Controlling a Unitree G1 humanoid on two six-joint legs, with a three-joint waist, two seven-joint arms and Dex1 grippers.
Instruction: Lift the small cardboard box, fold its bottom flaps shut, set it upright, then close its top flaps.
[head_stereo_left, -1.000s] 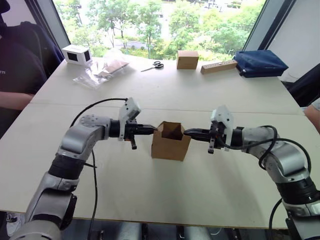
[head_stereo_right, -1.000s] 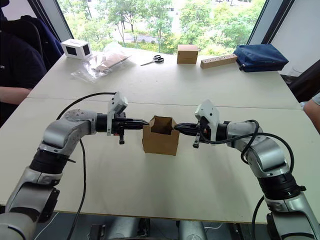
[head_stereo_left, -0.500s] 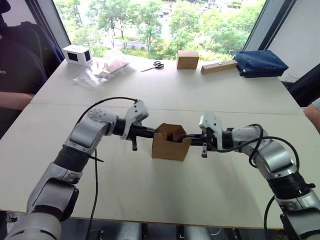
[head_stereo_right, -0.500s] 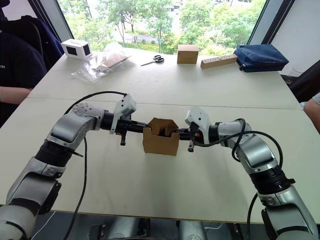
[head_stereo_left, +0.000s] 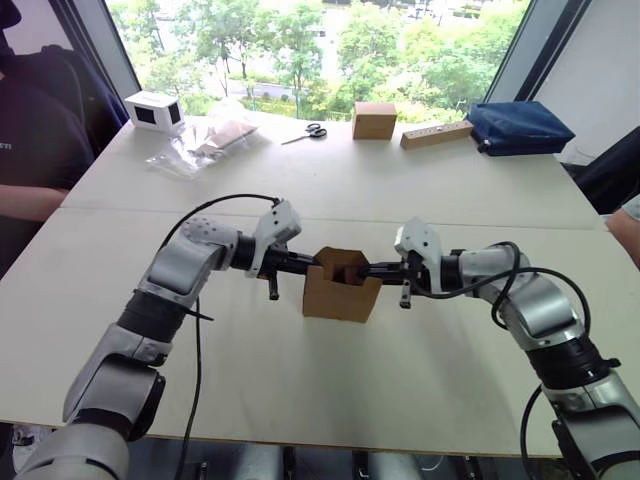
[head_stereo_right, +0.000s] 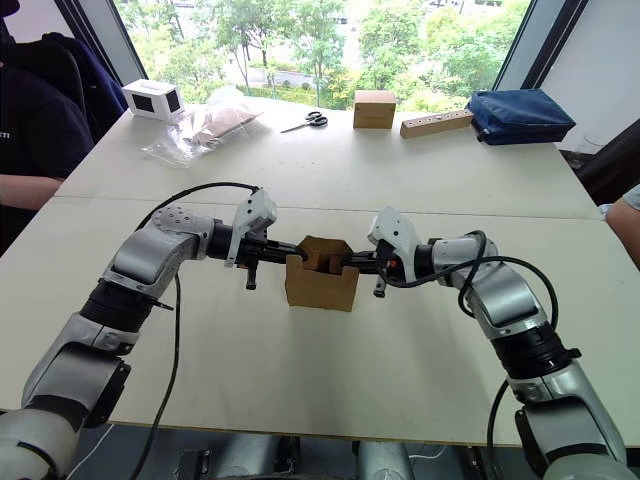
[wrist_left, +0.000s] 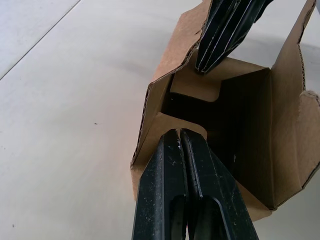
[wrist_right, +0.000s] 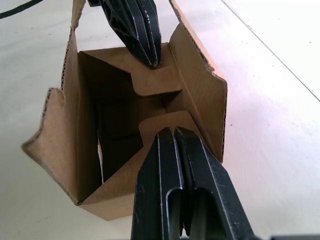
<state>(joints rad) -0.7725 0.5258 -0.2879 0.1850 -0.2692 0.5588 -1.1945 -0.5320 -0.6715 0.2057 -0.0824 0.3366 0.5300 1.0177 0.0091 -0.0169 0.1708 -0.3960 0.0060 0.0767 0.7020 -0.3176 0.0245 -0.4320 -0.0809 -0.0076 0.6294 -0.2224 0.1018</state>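
Both my tools press the box's side flaps inward.
Left tool (wrist_left: 179, 134) and right tool (wrist_right: 172, 132), each pressed together, push opposite top flaps (wrist_right: 155, 80) into the upright box (head_stereo_left: 340, 296) on the counter (head_stereo_left: 300, 380).

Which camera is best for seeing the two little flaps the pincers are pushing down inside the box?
The right wrist view: it looks straight into the small cardboard box, showing both pushed top flaps, one under each shut pincer tip. The left wrist view shows the same from the opposite side, more cropped. The eye views show the flaps small, from above.

silver arms, black cables, ribbed black jaws.
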